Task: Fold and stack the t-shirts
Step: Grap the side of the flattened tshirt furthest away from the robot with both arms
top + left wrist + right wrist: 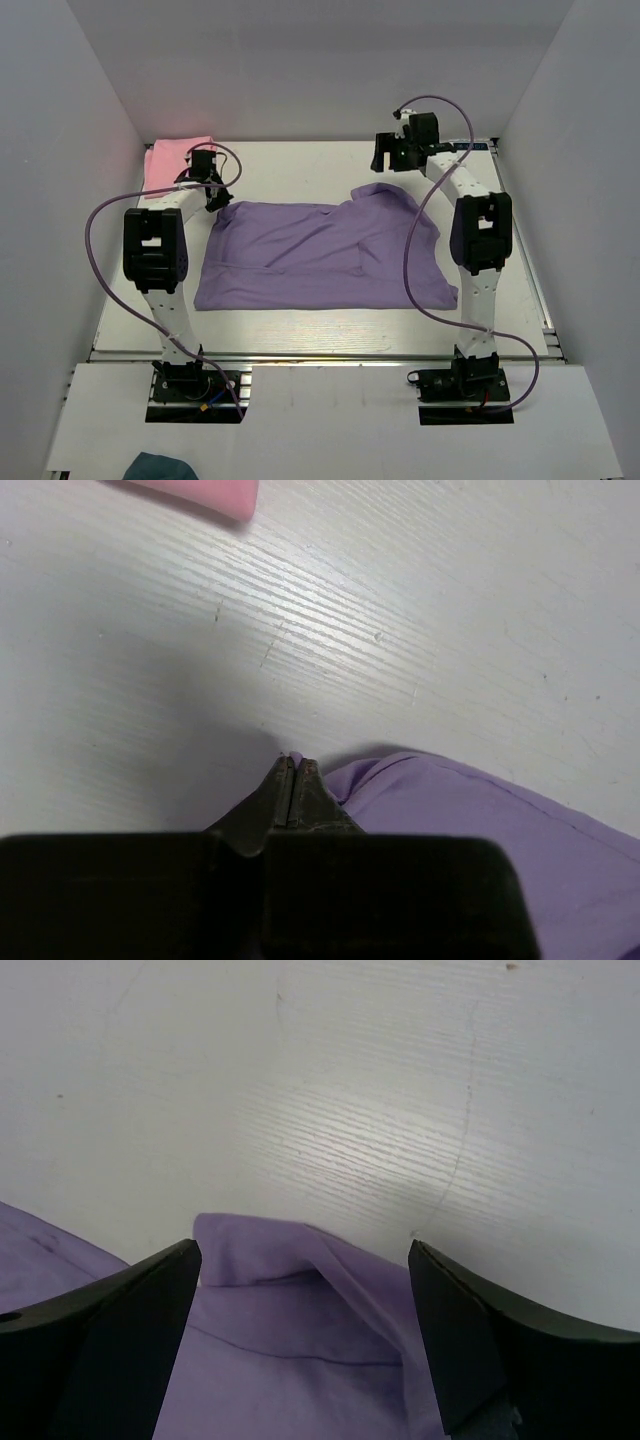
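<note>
Pink t-shirt [178, 160] is looking folded; lavender t-shirt [300, 260] is lying unfolded, left tool [291, 765] pinching its corner, right tool [303, 1250] gaping wide.

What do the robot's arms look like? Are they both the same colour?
Yes, they match. The left arm and the right arm are made of white links with chunky black joint blocks. A thin purple cable loops along each one. The left end effector and the right end effector are black, with two tapering fingers.

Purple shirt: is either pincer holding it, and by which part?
Left pincer is shut on the purple shirt at its far-left corner; right pincer hangs open, holding nothing.
</note>
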Tool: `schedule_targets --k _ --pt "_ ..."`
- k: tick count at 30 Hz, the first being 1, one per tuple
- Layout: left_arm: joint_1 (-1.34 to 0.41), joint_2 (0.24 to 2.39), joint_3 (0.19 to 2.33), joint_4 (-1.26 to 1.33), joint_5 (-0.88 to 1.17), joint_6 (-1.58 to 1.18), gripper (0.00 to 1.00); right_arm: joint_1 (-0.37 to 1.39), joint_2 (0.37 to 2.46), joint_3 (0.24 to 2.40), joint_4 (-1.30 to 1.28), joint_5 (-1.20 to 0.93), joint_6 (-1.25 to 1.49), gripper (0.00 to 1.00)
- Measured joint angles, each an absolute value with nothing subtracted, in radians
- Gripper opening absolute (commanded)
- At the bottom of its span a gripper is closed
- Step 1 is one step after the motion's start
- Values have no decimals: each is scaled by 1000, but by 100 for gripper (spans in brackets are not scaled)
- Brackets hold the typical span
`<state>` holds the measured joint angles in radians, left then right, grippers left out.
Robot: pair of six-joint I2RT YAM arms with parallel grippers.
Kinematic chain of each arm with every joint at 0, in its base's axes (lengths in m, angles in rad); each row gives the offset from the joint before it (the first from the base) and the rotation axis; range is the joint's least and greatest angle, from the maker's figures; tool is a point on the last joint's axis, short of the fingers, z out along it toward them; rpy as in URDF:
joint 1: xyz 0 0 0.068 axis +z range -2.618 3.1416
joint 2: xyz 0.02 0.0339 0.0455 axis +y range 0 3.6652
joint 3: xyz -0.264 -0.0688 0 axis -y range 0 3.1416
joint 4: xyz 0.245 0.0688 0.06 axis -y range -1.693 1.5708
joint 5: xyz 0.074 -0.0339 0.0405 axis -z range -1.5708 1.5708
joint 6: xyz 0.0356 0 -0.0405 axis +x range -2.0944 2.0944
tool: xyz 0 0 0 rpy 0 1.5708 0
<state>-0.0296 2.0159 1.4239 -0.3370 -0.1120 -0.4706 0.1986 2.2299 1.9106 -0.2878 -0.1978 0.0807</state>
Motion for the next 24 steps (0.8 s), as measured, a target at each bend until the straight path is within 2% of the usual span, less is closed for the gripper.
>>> schedule_targets --k 8,11,12,13,14,15,19,22,24 --pt "-29 2016 1424 -332 -112 -470 0 199 2313 1934 -333 -157 33 90" --pt "-29 2016 1424 -334 -112 -466 0 199 2351 1936 -342 -152 24 79" --pt "-29 2016 1424 -336 -112 -464 0 199 2362 1936 -341 -152 22 69" --pt "-29 2016 1424 -336 -112 -463 0 199 2373 1936 -341 -151 18 66" --pt "-29 2016 1424 -336 -113 -461 0 199 2381 1936 -341 -150 19 48" --pt "-29 2016 1424 -336 -113 -460 0 199 2387 1936 -341 -149 12 37" --pt "-27 2016 1431 -339 -116 -455 0 199 2395 1946 -342 -144 15 9" --pt "-27 2016 1438 -340 -116 -448 0 199 2395 1948 -334 -145 17 8" --pt "-25 2016 1442 -340 -116 -444 0 199 2393 1939 -311 -156 12 0"
